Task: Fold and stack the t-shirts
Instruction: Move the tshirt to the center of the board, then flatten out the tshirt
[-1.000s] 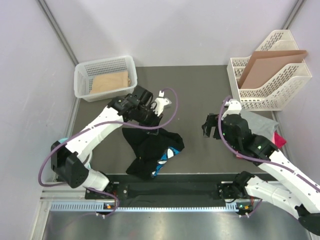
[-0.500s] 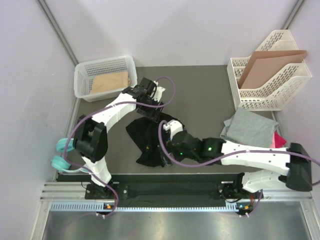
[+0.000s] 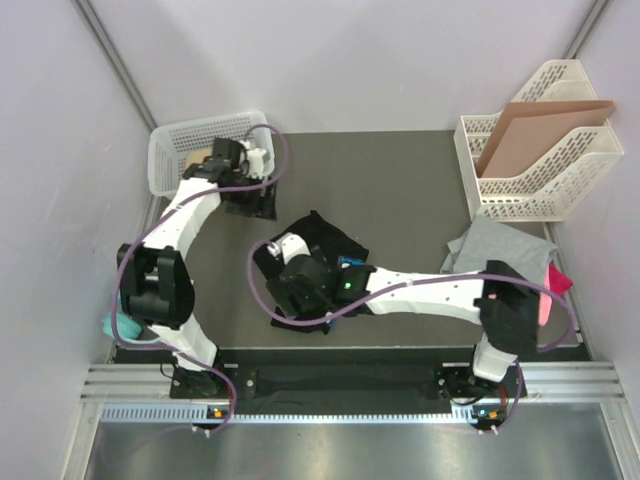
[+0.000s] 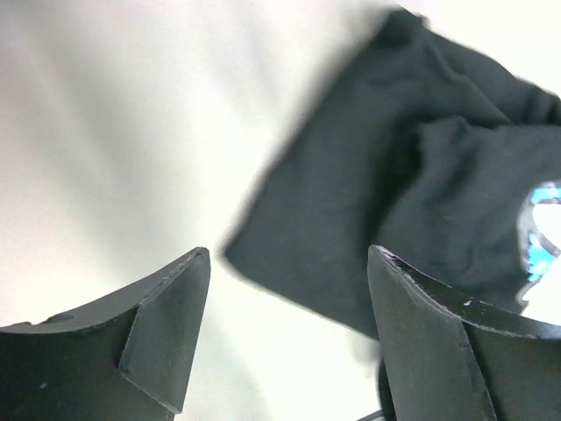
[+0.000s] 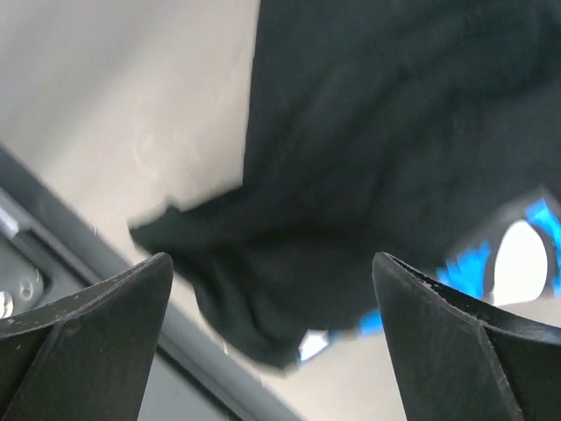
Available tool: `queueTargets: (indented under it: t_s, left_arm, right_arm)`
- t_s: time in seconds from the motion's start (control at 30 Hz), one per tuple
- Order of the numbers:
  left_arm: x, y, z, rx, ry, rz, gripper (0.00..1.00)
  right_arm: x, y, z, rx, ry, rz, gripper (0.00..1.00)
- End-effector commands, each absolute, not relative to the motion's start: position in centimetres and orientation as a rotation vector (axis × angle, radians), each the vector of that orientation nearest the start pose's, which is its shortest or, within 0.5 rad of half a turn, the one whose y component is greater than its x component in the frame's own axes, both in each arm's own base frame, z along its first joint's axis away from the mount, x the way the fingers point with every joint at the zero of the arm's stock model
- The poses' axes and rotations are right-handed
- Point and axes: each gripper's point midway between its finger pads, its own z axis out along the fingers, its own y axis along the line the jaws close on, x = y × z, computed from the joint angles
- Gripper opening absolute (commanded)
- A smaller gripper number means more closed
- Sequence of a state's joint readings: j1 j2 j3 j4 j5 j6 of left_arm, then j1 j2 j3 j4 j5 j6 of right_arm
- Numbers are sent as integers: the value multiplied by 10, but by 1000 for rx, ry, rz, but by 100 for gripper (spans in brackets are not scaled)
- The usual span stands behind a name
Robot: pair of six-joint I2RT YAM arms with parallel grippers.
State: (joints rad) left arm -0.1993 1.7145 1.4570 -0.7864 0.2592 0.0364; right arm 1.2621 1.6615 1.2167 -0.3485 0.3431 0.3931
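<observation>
The black t-shirt [image 3: 325, 245] lies crumpled mid-table, its blue-and-white logo [image 3: 352, 265] showing. My right arm reaches across from the right. The right gripper [image 3: 290, 303] hovers open over the shirt's near-left part. In the right wrist view the black shirt [image 5: 377, 158] fills the space beyond the open gripper [image 5: 272, 303], with nothing between the fingers. The left gripper [image 3: 252, 204] is open beside the basket, up-left of the shirt. In its own view this gripper [image 4: 289, 303] is empty, with the black shirt [image 4: 394, 202] ahead. A grey t-shirt [image 3: 498, 245] and a pink one [image 3: 558, 283] lie at the right.
A white basket [image 3: 165, 150] with a brown sheet [image 3: 195, 160] stands at the back left. A white file rack [image 3: 545, 175] holding cardboard [image 3: 540, 125] is at the back right. A teal object [image 3: 118, 325] sits by the left arm's base. The metal rail [image 3: 340, 380] runs along the front.
The left gripper opened, let go of the black shirt and moved up-left toward the basket. The right arm swung from the right side across to over the shirt.
</observation>
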Motion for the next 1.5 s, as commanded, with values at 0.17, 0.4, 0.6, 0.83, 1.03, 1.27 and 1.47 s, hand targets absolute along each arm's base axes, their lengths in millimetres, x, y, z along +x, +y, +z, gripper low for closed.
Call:
queueTargets:
  t_s: [0.17,0.4,0.6,0.83,1.03,1.27,1.47]
  left_arm:
    - [362,-95,155,425,2503,-420,77]
    - [351,-90,144,437,2525,-445,75]
    - [347,-81,141,440,2519,-406,75]
    - [352,-79,139,404,2524,-393,74]
    - [355,-77,148,387,2504,-376,74]
    - [355,-71,156,371,2482,-343,74]
    - [360,-70,163,357,2465,-334,74]
  right_arm:
    - [257,428,117,-683,2182,357,86]
    - [308,426,95,-632,2240,254,79]
    - [310,449,92,-680,2268,288,79]
    - [289,449,81,-715,2316,264,78]
    - [280,437,59,-716,2369,225,74]
    - [283,425,52,-694,2394,147,28]
    - [299,379,96,-552,2353,41,0]
